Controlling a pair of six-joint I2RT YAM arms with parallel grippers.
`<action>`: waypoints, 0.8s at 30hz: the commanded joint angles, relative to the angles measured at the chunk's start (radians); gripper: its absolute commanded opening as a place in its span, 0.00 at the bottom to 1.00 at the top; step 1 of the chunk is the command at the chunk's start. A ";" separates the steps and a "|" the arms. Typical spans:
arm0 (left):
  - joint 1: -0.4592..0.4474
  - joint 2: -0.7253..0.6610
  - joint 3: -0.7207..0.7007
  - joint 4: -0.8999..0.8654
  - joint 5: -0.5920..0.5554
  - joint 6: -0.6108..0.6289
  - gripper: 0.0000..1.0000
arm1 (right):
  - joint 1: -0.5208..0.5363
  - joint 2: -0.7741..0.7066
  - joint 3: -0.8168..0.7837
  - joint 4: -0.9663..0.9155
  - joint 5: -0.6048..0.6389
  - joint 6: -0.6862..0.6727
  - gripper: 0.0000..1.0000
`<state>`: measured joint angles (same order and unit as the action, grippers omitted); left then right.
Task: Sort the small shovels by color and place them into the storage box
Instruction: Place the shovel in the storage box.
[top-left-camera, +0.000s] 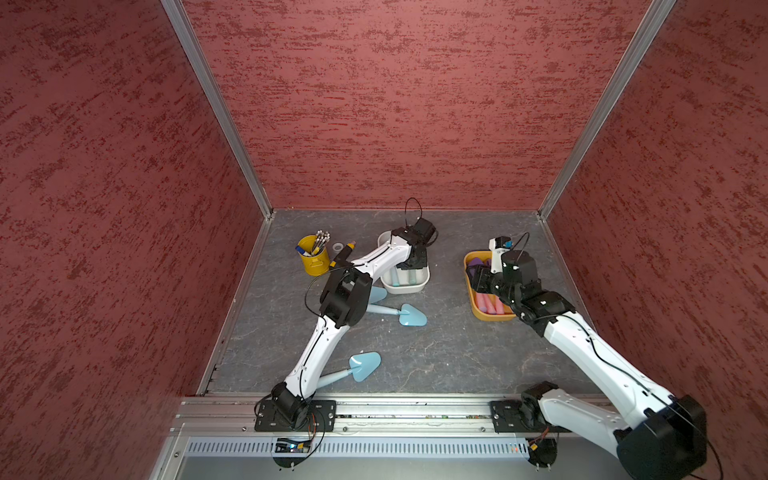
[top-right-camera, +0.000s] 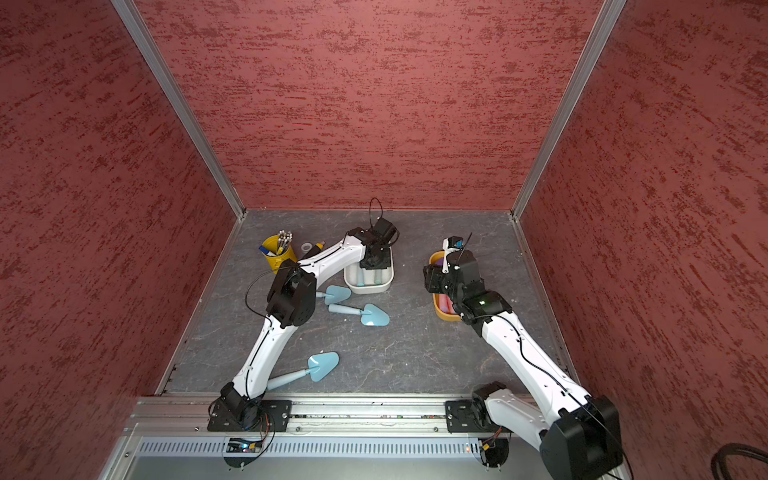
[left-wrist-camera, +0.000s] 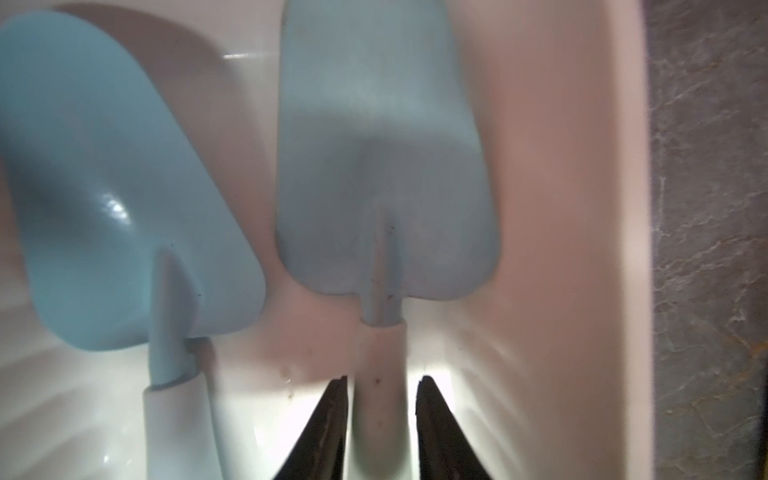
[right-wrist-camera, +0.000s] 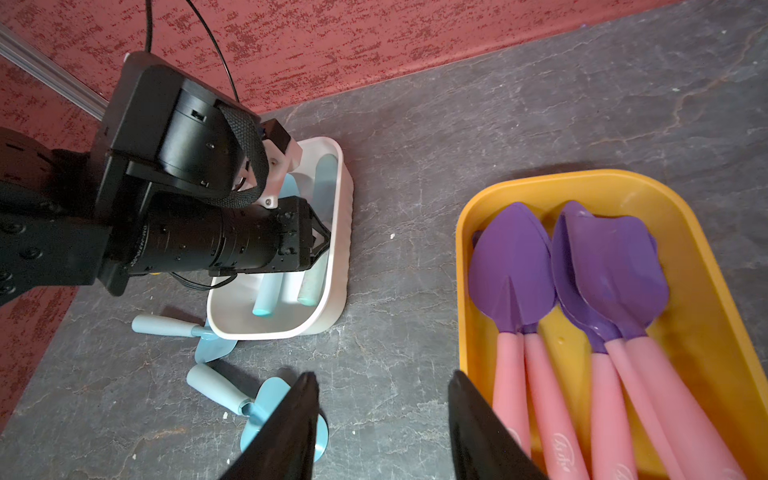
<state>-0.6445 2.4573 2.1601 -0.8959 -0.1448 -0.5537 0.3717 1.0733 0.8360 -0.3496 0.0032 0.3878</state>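
Bench (top-left-camera: 436, 357) of grey stone pattern, shut in by red walls on three sides and by a metal rail (top-left-camera: 395, 405) along the front. Toward the back stands a white box (right-wrist-camera: 338, 266), and the left hand (left-wrist-camera: 380, 386) reaches down inside it. Its jaws stand narrowly apart astride the pale handle of a light blue shovel (left-wrist-camera: 386, 166), with a slit of light on each side. That shovel lies close along the box's wall; a second blue shovel (left-wrist-camera: 116, 187) lies beside it. An orange tray (right-wrist-camera: 623, 178) sits near the right wall, holding several purple shovels (right-wrist-camera: 511, 266) with pink handles. The right hand (right-wrist-camera: 382, 378) hovers at the tray's edge nearest the white box, jaws apart and holding nothing. Bare bench shows between the two containers. Three blue shovels lie loose: a half-hidden shovel (top-left-camera: 377, 294) under the left arm's elbow, a middle shovel (top-left-camera: 411, 316) just beside it, and a front shovel (top-left-camera: 365, 365) near the rail. A yellow cup (top-left-camera: 312, 262) of pens stands near the left wall.
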 joint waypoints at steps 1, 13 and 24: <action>-0.003 0.014 0.026 0.023 0.020 -0.007 0.37 | -0.004 0.007 -0.016 0.011 -0.009 0.007 0.53; -0.004 0.012 0.026 0.023 0.045 -0.013 0.41 | -0.004 0.013 -0.016 0.017 -0.016 0.008 0.53; -0.004 0.007 0.011 0.018 0.024 0.011 0.32 | -0.004 0.016 -0.012 0.023 -0.022 0.008 0.53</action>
<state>-0.6453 2.4573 2.1616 -0.8894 -0.1112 -0.5541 0.3714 1.0863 0.8337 -0.3485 -0.0048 0.3885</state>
